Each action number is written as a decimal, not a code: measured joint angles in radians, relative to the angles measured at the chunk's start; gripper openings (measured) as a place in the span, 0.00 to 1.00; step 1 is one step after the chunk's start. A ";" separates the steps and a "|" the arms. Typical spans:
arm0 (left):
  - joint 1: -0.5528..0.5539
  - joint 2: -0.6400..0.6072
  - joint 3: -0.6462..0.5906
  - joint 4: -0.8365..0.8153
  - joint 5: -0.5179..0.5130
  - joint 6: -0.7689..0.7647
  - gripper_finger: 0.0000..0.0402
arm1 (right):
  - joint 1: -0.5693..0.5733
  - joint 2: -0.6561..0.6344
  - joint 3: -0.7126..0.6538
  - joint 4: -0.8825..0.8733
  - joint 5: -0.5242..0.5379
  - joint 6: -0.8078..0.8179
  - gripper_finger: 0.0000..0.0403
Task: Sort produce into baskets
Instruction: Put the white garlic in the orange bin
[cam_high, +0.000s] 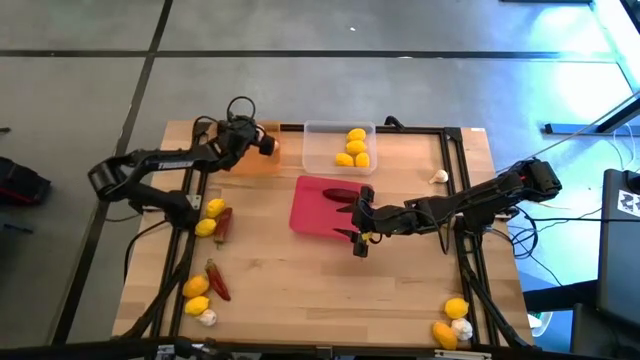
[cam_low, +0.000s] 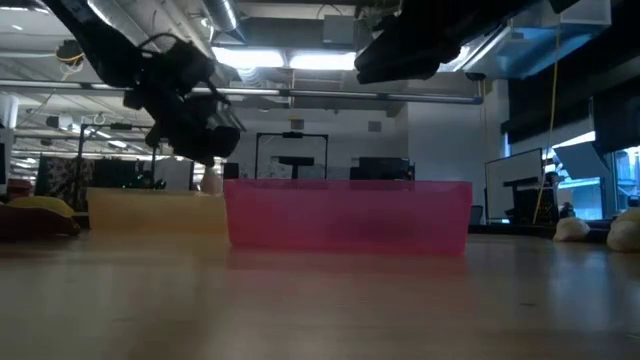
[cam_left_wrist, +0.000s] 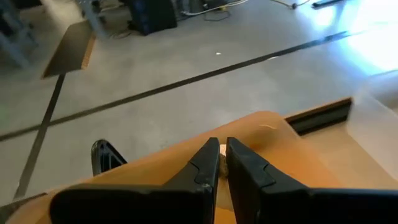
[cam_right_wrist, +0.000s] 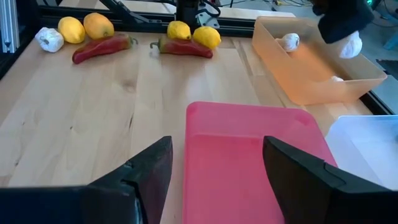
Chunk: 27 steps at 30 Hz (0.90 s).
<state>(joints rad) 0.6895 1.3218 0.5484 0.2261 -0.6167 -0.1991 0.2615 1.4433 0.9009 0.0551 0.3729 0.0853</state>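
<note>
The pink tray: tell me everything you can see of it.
The pink tray is a shallow rectangular basket of translucent pink-red plastic with rounded corners and low walls. It sits flat on the wooden table near the middle, just in front of the clear tray with lemons. One dark red chili pepper lies inside near its far edge. The right gripper hangs open over its right side, touching nothing visible. The low view shows its long wall, light passing through.

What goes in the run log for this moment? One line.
left hand: shut on garlic, over orange tray | right hand: open, empty, at pink tray
</note>
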 joint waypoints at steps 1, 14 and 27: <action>0.006 0.014 0.000 0.011 0.005 -0.009 0.05 | 0.000 0.000 0.000 0.000 0.000 0.000 0.60; 0.039 0.182 0.001 0.229 0.070 -0.004 0.07 | 0.000 0.000 0.000 -0.004 0.000 -0.002 0.60; 0.057 0.316 0.003 0.316 0.175 0.050 0.09 | 0.000 0.000 0.000 -0.005 0.000 -0.003 0.60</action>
<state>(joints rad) 0.7465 1.6380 0.5518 0.5419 -0.4414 -0.1493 0.2615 1.4433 0.9009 0.0505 0.3729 0.0822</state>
